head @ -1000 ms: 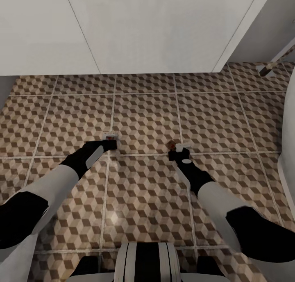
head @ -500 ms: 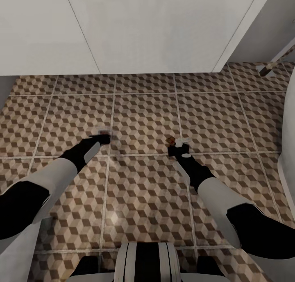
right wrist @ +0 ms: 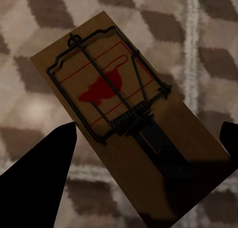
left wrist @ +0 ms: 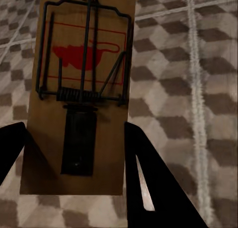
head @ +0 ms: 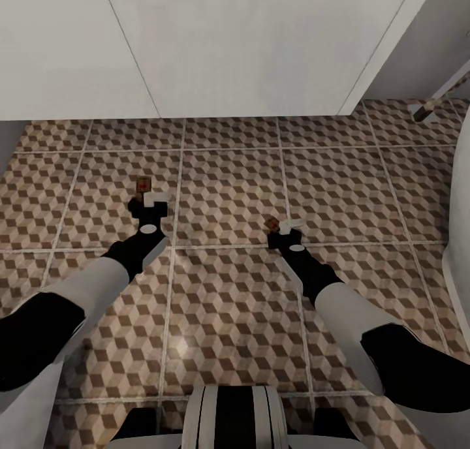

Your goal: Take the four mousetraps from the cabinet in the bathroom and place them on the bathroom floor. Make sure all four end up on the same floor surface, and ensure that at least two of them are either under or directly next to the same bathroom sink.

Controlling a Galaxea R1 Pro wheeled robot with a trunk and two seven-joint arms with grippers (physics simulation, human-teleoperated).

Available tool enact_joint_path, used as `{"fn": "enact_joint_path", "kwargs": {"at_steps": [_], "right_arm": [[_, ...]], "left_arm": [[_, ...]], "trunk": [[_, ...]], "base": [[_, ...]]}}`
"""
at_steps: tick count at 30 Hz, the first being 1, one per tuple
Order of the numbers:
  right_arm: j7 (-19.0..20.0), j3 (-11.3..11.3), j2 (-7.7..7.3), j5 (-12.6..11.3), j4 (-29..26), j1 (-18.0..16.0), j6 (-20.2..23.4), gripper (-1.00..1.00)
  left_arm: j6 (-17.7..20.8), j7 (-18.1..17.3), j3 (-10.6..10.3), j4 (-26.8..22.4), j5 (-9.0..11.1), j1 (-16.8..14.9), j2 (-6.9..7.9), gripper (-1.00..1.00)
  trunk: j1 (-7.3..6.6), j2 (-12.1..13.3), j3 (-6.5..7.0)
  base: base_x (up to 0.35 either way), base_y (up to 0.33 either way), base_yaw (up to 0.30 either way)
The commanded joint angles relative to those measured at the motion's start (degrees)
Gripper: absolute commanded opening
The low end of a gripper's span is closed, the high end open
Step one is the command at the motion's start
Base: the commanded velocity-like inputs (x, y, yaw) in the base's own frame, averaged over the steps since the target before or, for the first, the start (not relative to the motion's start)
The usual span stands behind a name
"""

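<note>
Left claw point(head: 149, 199) clamps a mousetrap point(left wrist: 82, 89) between its fingers point(left wrist: 148, 183): tan wooden board, black wire spring and bar, red mouse print, sticking out past the fingertips above the cube-pattern bathroom floor point(head: 228, 188). Right claw point(head: 285, 230) has a second mousetrap point(right wrist: 124, 118) of the same look lying angled ahead between its spread fingers point(right wrist: 42, 173); can't tell whether it grips it. Both sit low over the tiles, white wall panels point(head: 228, 44) ahead of the claws.
</note>
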Motion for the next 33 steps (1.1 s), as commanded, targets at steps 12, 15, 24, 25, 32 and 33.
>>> {"fn": "enact_joint_path", "kwargs": {"at_steps": [12,15,24,25,32,33], "right_arm": [[-0.4,0.8,-0.13,-0.6,-0.1,0.0,0.2,-1.0],[-0.4,0.8,-0.13,-0.6,-0.1,0.0,0.2,-1.0],[-0.4,0.8,-0.13,-0.5,0.0,0.0,0.2,-1.0],[-0.4,0.8,-0.13,-0.5,0.0,0.0,0.1,-1.0],[-0.4,0.8,-0.13,-0.5,0.0,0.0,0.1,-1.0],[-0.4,0.8,-0.13,-0.5,0.0,0.0,0.1,-1.0]], "left_arm": [[-2.7,-11.5,0.1,-0.3,1.3,3.7,-2.04,-1.0],[-2.7,-16.2,2.1,-1.1,4.7,3.7,-1.21,-1.0],[2.1,-32.0,4.1,-7.9,9.5,3.7,7.28,-1.0],[2.6,-32.7,4.1,-9.0,10.2,3.7,8.09,-1.0],[13.4,-34.2,3.9,-23.0,11.9,4.7,13.84,-1.0],[13.8,-34.3,3.9,-24.1,11.9,4.9,14.05,-1.0]], "trunk": [[-0.01,0.0,-0.03],[-0.01,0.0,-0.03],[-0.01,0.0,-0.03],[-0.01,0.0,-0.03],[-0.01,0.0,-0.03],[-0.01,0.0,-0.03]], "base": [[0.0,0.0,0.0],[0.0,0.0,0.0],[0.0,0.0,0.0],[0.0,0.0,0.0],[0.0,0.0,0.0],[0.0,0.0,0.0]]}}
